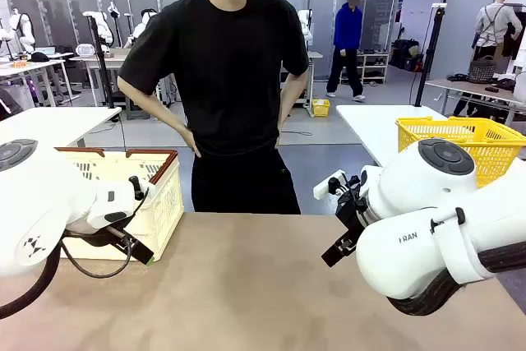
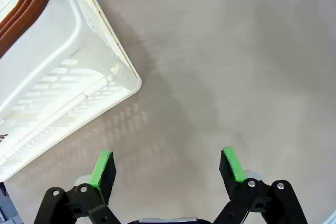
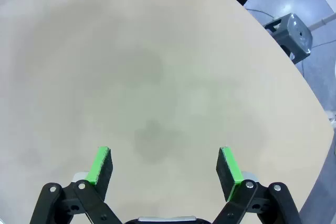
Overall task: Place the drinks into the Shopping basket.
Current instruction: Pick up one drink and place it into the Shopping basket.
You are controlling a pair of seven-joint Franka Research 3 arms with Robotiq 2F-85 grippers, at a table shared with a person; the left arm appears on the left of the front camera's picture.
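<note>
Front view: a person [image 1: 226, 80] in a black T-shirt stands at the far side of a tan-topped table [image 1: 246, 285], hands on hips. The cream-white plastic lattice-sided shopping basket [image 1: 167, 201] with a reddish-brown rim sits on the table's far left, partly behind the white left arm [image 1: 41, 211]. The white right arm [image 1: 427, 236] hangs over the table's right side. A bright yellow plastic basket [image 1: 468, 139] rests on another table behind it.

Left wrist view: the left gripper [image 2: 167, 167] hovers above bare tabletop, its 2 green pads [image 2: 102, 167] spread wide with nothing between them. A corner of the shopping basket lies just beyond, toward the upper left of the picture.

Right wrist view: the right gripper [image 3: 167, 165] likewise stands wide apart and empty over bare tabletop, near the table's curved edge, with a grey metal stand base [image 3: 291, 30] on the floor beyond.
</note>
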